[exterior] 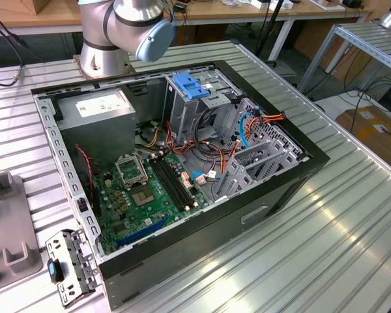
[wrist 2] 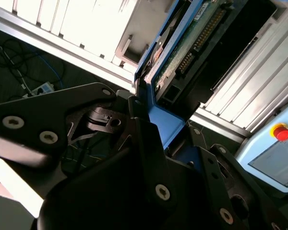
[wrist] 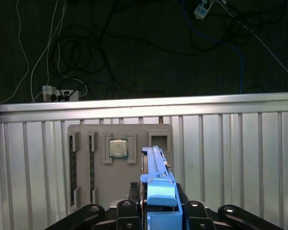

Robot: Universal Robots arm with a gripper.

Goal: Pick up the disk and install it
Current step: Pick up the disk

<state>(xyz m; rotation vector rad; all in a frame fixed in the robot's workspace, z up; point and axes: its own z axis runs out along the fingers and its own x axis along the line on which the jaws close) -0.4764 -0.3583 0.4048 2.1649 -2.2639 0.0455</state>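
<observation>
Ribbed aluminium table (exterior: pixel 352 215) – long extruded slats, bright sheen. Open black metal case (exterior: pixel 260 212) at the exterior view's right of the grey tray (exterior: pixel 10 222), with green board and loose wiring inside. Tray flat and matte, with rectangular pockets. Black angular gripper (wrist: pixel 158 213) over the tray, fingers (wrist 2: pixel 146 143) closed tight on the disk (wrist 2: pixel 180 57) – held edge-on above the tray. Slim rectangular drive, blue plastic rails, green circuit board with a dark pin connector on one face. Small square metal-capped chip (wrist: pixel 118 148) seated in a tray pocket.
</observation>
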